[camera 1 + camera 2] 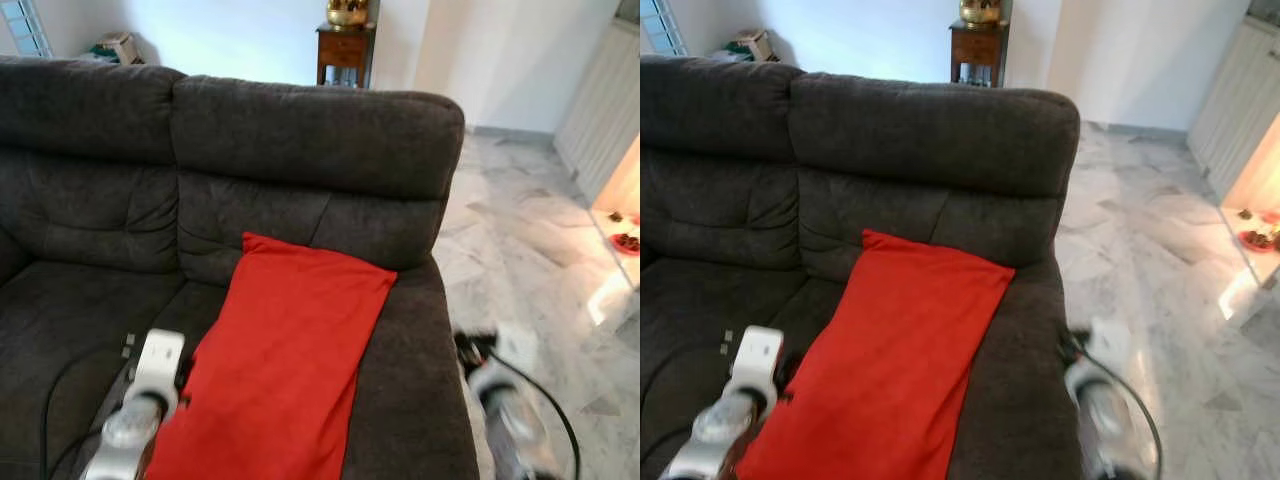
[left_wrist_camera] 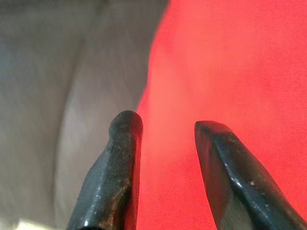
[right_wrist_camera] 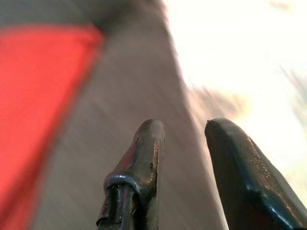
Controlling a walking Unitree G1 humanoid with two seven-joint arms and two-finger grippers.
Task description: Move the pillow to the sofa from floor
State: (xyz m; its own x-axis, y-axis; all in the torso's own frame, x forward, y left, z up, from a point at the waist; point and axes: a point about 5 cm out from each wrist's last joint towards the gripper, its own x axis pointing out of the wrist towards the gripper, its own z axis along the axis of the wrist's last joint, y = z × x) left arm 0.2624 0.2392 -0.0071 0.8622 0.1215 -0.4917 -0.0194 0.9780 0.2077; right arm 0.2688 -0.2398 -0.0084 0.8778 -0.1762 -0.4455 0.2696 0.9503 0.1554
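Closest to me, my left gripper (image 2: 165, 125) is right at the near left edge of the red pillow (image 1: 285, 350). Its jaws are apart, with nothing between them. The pillow's edge runs by the tip of one finger (image 2: 125, 125), and red cloth lies past the other. My left arm (image 1: 150, 385) hovers above the seat, just beside the pillow.

My right gripper (image 3: 184, 125) is off to the right side, near the sofa's right arm, and blurred. Its jaws are apart too and hold nothing. The pillow lies well to its left.

The pillow is already on the sofa (image 1: 90, 200), not the floor. It lies flat on the right seat. Its long way runs from near me up to the backrest, leaning a bit to the right. Its far end touches the backrest.

I think the job is about done. If I need to push the pillow straight, my left arm is nearer.

Far behind the sofa stands a small wooden table (image 1: 345, 50) by the wall.
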